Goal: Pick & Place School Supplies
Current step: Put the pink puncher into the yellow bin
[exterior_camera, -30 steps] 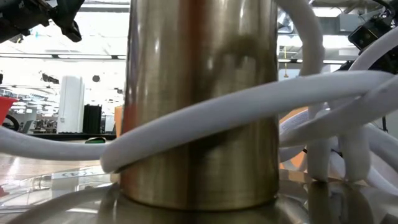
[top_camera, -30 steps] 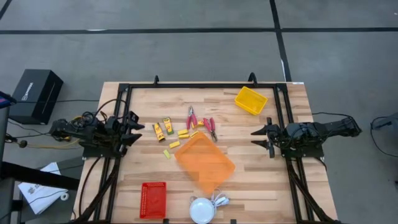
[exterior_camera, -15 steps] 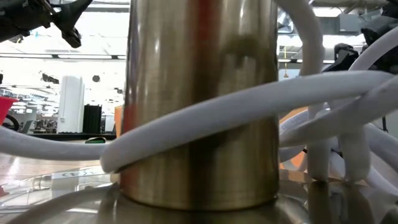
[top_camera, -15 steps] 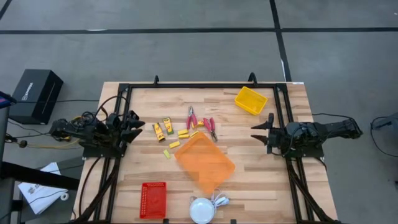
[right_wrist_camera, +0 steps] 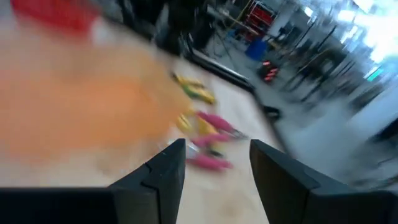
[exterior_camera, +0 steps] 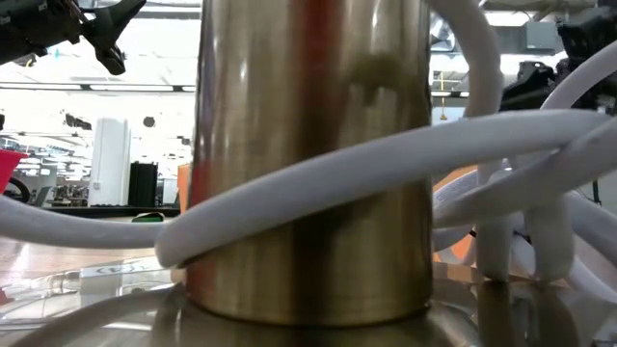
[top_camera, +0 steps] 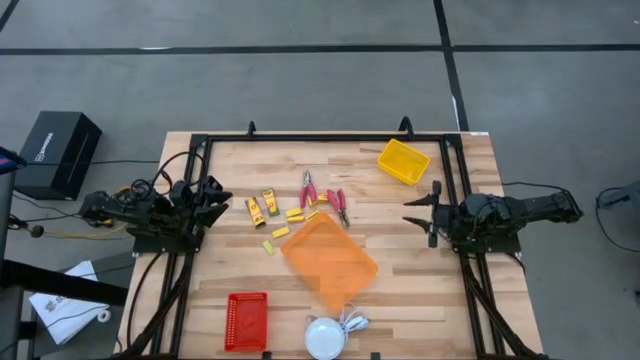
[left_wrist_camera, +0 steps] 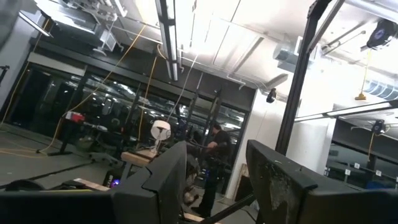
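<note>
The school supplies lie loose on the wooden table's middle. Two pink-handled scissor-like tools (top_camera: 308, 188) (top_camera: 338, 204) lie flat, with two orange-yellow packets (top_camera: 255, 209) (top_camera: 269, 199) to their left and small yellow blocks (top_camera: 295, 213) (top_camera: 281, 232) (top_camera: 268, 247) between. My left gripper (top_camera: 222, 203) (left_wrist_camera: 214, 168) waits open at the table's left edge, raised and pointing above level into the room. My right gripper (top_camera: 415, 215) (right_wrist_camera: 217, 168) is open at the right edge, raised, pointing across the table at the pink tools (right_wrist_camera: 214, 124). Neither touches anything.
An orange tray (top_camera: 328, 258) lies just near of the supplies. A yellow bin (top_camera: 403, 161) stands at the far right and a red bin (top_camera: 246, 321) at the near left. A white dome with a cord (top_camera: 325, 338) sits at the near edge. A brass cylinder (exterior_camera: 308, 154) wrapped in white cord fills the low view.
My right gripper has rolled about its own pointing line while staying in place, so its fingers now stand at a different angle. My left gripper has turned a little, also in place. No object has moved.
</note>
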